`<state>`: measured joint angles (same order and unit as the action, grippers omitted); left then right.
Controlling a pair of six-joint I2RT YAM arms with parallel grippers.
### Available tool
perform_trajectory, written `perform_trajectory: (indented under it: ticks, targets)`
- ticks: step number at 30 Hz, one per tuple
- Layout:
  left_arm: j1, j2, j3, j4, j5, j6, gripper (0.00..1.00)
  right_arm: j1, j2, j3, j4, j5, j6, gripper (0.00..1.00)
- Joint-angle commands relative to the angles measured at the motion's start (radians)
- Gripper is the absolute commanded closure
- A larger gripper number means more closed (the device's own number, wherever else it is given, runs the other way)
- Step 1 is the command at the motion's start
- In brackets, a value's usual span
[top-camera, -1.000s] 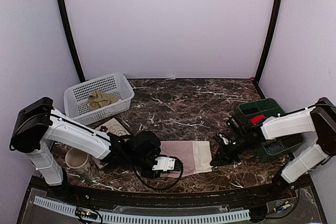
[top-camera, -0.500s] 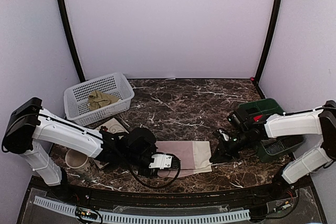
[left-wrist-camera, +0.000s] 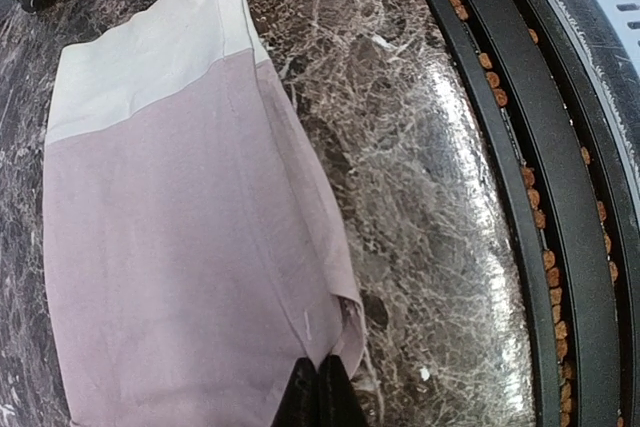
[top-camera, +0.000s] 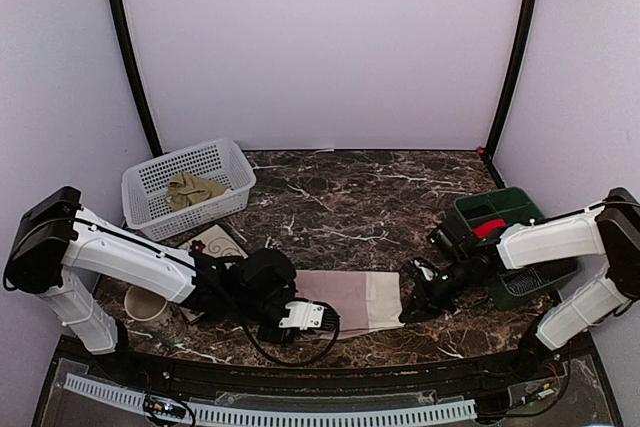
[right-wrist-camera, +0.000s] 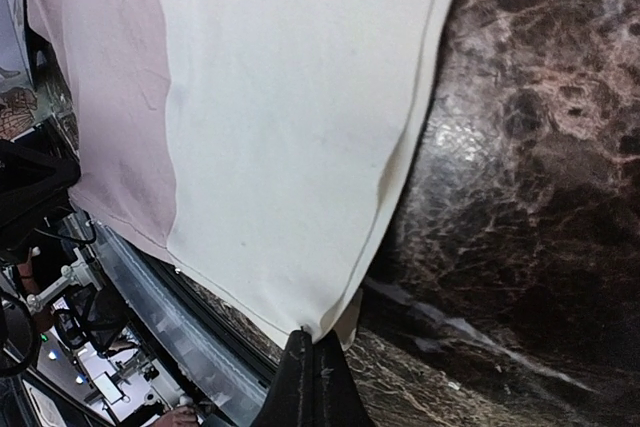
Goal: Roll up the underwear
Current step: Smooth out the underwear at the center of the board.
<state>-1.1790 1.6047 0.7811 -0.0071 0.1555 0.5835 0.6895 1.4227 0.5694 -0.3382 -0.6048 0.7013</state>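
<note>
The pink underwear (top-camera: 345,297) lies flat near the table's front middle, its cream waistband (top-camera: 385,297) toward the right. My left gripper (top-camera: 322,323) is shut on the near left corner of the pink cloth (left-wrist-camera: 180,247); in the left wrist view the fingertips (left-wrist-camera: 320,387) pinch that folded corner. My right gripper (top-camera: 405,315) is shut on the near right corner of the waistband (right-wrist-camera: 300,127), with the cloth edge caught between the fingertips (right-wrist-camera: 315,362). The olive-khaki underwear (top-camera: 192,189) lies crumpled in the white basket.
The white basket (top-camera: 150,187) stands at the back left. A green bin (top-camera: 500,209) holding a red roll (top-camera: 490,228) sits by the right arm. A cup (top-camera: 148,302) and a patterned tile (top-camera: 215,244) lie beside the left arm. A black rail (left-wrist-camera: 520,197) runs along the front edge.
My left gripper has finished shutting on the cloth's corner and shifted slightly left. The right gripper has stayed shut on the waistband corner.
</note>
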Motion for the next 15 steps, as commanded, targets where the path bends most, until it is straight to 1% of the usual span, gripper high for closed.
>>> perform_trajectory:
  ticks: [1,4,7,8,11,13,15]
  targets:
    - [-0.016,0.021,-0.002,-0.012,0.025,-0.026,0.95,0.009,0.026,-0.010,0.022,0.010,-0.008,1.00]
    - [-0.018,0.021,-0.002,-0.016,0.033,-0.028,0.90,0.008,0.023,0.001,-0.003,0.023,-0.020,1.00]
    - [-0.017,0.009,0.005,-0.050,0.034,-0.031,0.75,0.008,0.010,0.034,-0.062,0.047,-0.045,0.93]
    - [-0.017,-0.003,0.006,-0.059,0.032,-0.038,0.70,0.008,0.001,0.048,-0.087,0.061,-0.055,0.90]
    - [-0.017,-0.050,0.009,-0.084,0.006,-0.082,0.59,0.005,-0.031,0.104,-0.183,0.108,-0.094,0.66]
    - [-0.010,-0.082,0.012,-0.098,-0.026,-0.121,0.57,0.003,-0.049,0.145,-0.234,0.149,-0.119,0.57]
    - [0.025,-0.109,0.017,-0.107,-0.033,-0.191,0.57,0.002,-0.055,0.177,-0.238,0.164,-0.140,0.54]
